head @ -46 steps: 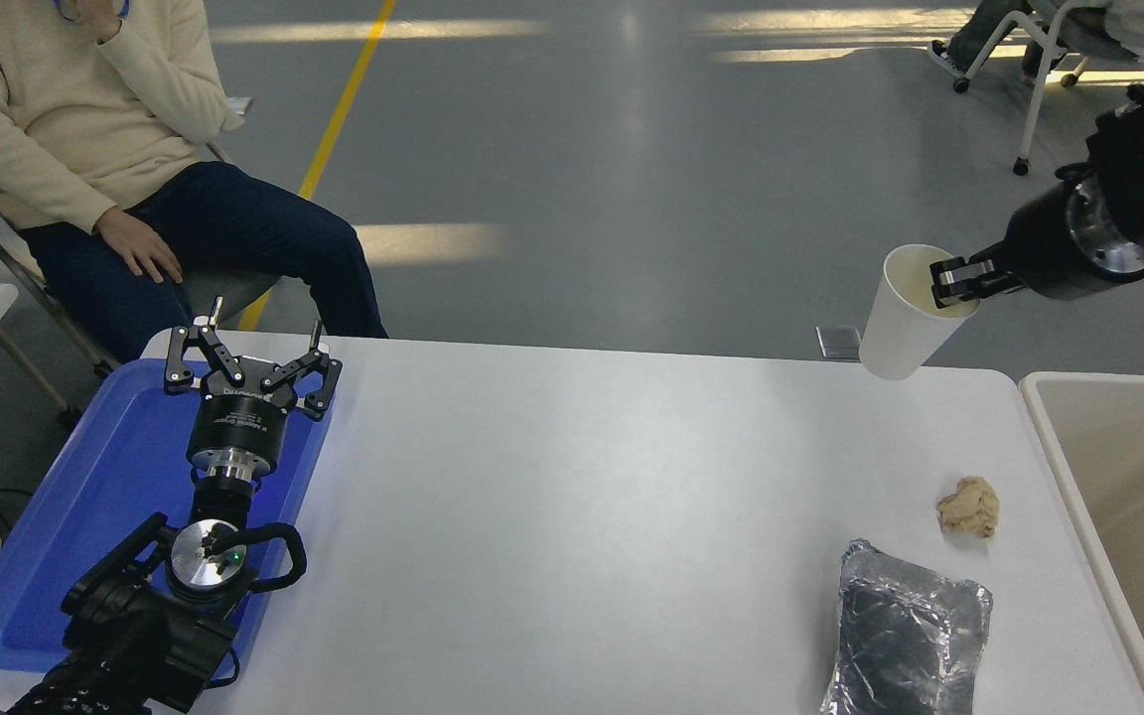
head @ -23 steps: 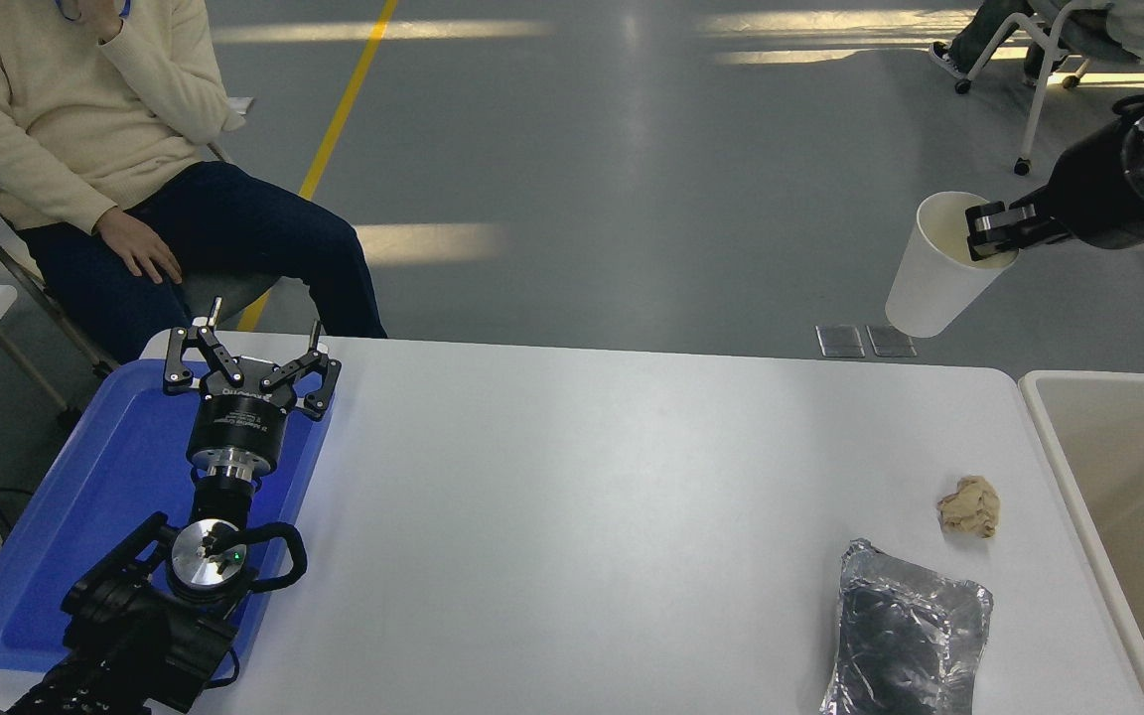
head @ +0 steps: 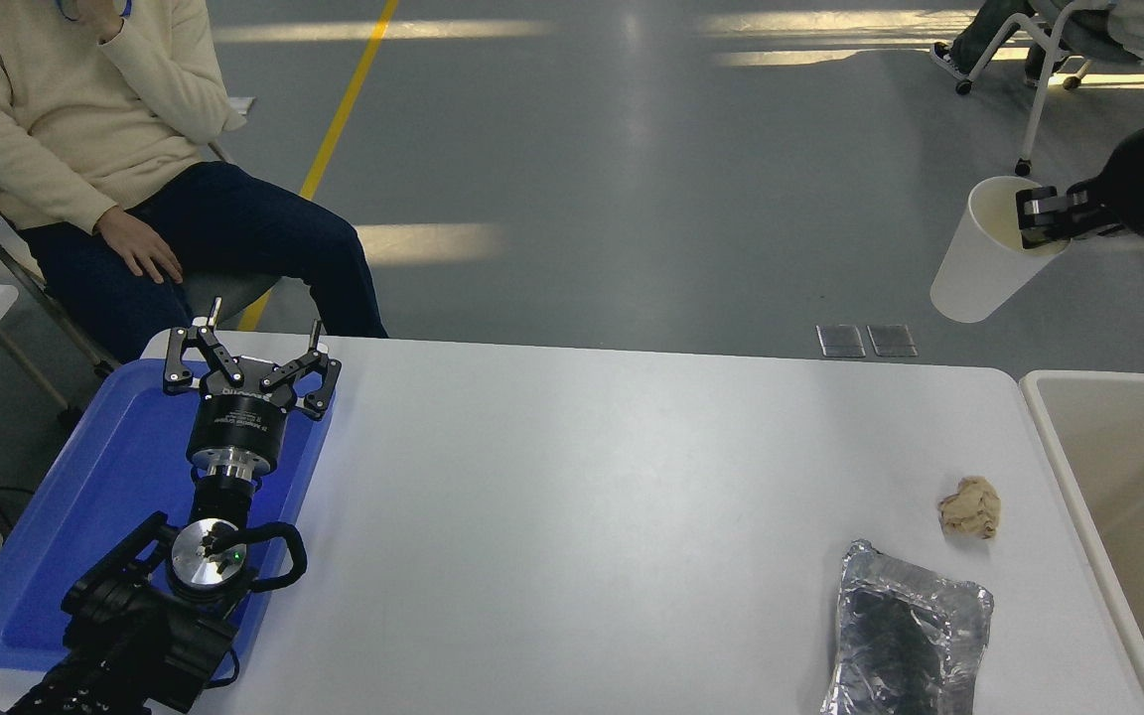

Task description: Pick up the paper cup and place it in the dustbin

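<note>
At the frame's upper right the black right gripper [head: 1041, 216] pinches the rim of the small white tapered paper cup [head: 984, 260] — tilted, aloft, up-left of the large beige rectangular dustbin [head: 1049, 417] — while the left gripper [head: 252, 350] rests spread over the blue tray [head: 56, 536].

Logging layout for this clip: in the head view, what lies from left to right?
blue tray → left gripper → foil tray, crumpled paper wad → paper cup held by the right gripper → dustbin

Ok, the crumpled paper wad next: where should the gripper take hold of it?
Probably from straight above, pinching across the middle of the crumpled paper wad. It is a low irregular lump with no rim or handle, lying apart from the foil tray, so there is room on both sides.
</note>
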